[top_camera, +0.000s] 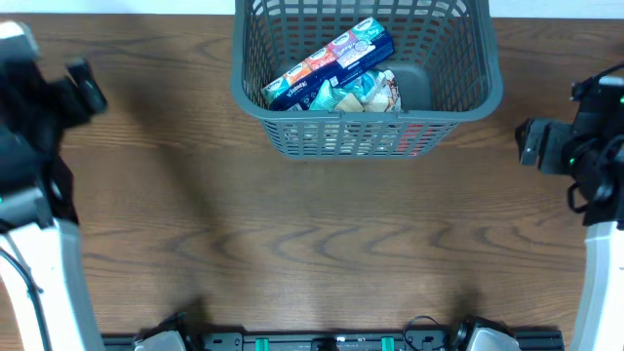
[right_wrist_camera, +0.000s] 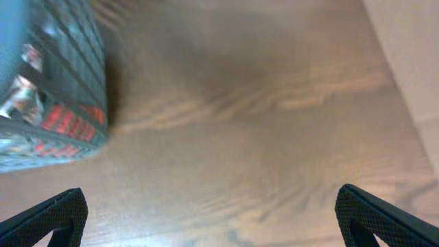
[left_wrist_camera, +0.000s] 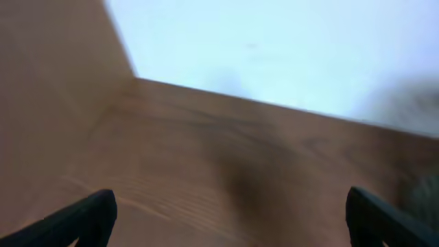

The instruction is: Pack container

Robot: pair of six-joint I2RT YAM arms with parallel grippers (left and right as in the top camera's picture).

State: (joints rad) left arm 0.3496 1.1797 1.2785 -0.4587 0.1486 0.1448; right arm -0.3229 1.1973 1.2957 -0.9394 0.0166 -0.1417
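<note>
Container [top_camera: 331, 136] sits at the middle of the table's [top_camera: 312, 244] far edge, long side toward me, where either arm can reach over its rim. Inside, a long blue packet [top_camera: 331, 60] lies slantwise from the front left corner toward the back, resting on top of a pale crinkled packet [top_camera: 369, 93]; I judge it is tilted because it is propped on what lies beneath. Something red [right_wrist_camera: 68, 123] shows through the lattice low at the front right, but I cannot tell what it is.

I see nothing loose on the table itself, so I judge the packing is done or nearly so.

My left gripper [left_wrist_camera: 233, 219] hangs near the table's far left corner, fingers [left_wrist_camera: 96, 213] spread wide with only bare wood between them. My right gripper [right_wrist_camera: 212, 213] hangs near the right edge, just beside the basket's front right corner, fingers [right_wrist_camera: 65, 213] equally wide apart and holding nothing. Both arms are out at the sides, which I read as keeping the middle free and the basket unobstructed in the overhead view.
</note>
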